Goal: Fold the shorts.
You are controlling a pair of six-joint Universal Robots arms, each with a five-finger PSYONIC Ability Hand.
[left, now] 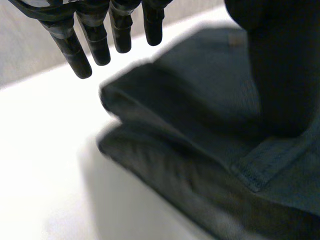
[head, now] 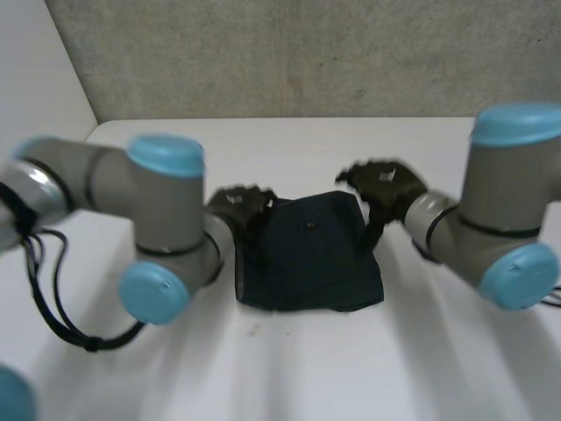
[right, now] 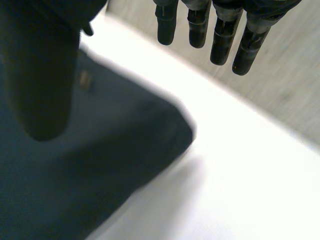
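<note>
There was one pair of shorts [head: 307, 259], one bench [head: 289, 368], two arms and two hands. The left arm [head: 131, 202] came in from the left edge of the bench and the right arm [head: 500, 219] from the right edge.

The bench was white and plain. Behind its far edge stood a rough grey wall [head: 289, 53], and a white side wall [head: 35, 88] met it at the far left corner.

The shorts were dark blue and lay in the middle of the bench, folded into a thick, almost square bundle. In the left wrist view one layer lay on top of another, with a stitched hem [left: 260, 172] along one edge. A small pale spot [head: 309, 225] sat near the far edge of the shorts (too small to tell what it was).

The left hand [head: 241, 206] was at the far left corner of the shorts. Its fingers [left: 80, 55] were straight and spread over the bare bench, and its thumb [left: 280, 75] hung over the cloth, gripping nothing.

The right hand [head: 383, 184] was at the far right corner. Its fingers [right: 220, 42] were straight too, with its thumb [right: 40, 90] held apart over the shorts, pinching nothing.
</note>
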